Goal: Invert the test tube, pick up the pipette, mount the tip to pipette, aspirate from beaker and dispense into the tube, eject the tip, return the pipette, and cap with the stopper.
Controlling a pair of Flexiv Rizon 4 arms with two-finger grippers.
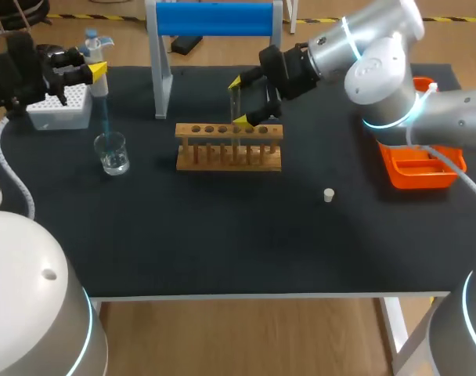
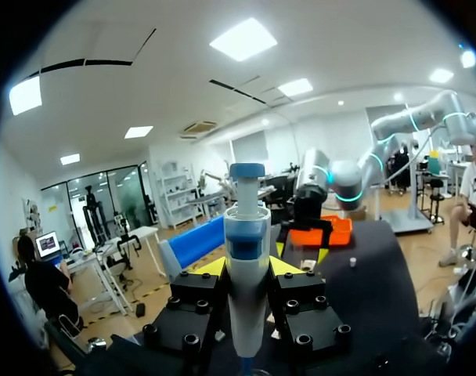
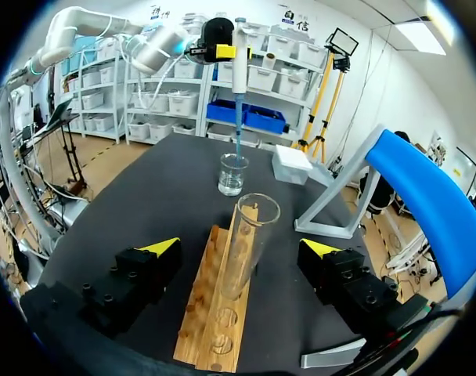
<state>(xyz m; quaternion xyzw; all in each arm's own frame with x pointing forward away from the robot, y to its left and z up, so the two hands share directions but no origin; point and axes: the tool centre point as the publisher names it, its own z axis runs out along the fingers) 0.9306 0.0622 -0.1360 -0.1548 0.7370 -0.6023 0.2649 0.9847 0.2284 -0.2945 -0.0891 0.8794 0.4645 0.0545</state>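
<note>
Up at the table's [image 1: 222, 251] left side, the left gripper [image 1: 97, 72] is clamped from both sides on the body of the pipette [image 2: 246, 258], holding it upright over the beaker [image 1: 113, 153]. The blue tip points down into the beaker's mouth. The beaker is clear glass with a little clear liquid at the bottom; whether the tip's end reaches that liquid I cannot tell. Just behind the beaker, close to the left edge, sits the white tip box [image 1: 62, 106]. Near the middle, the wooden rack [image 1: 228, 149] holds the test tube [image 3: 250, 235] upright in one of its holes, mouth upward; whether anything is in the tube I cannot tell. The right gripper [image 1: 239, 100] hangs around the tube with its fingers spread wide, one yellow tip on each side and neither touching the glass. The blue-topped stand [image 1: 214, 19] is at the far edge, behind the rack. The stopper [image 1: 329, 195] lies on the dark mat to the right of the rack, well apart from it and from the orange tray [image 1: 394, 176]. That tray sits by the right edge, partly under the right arm.
</note>
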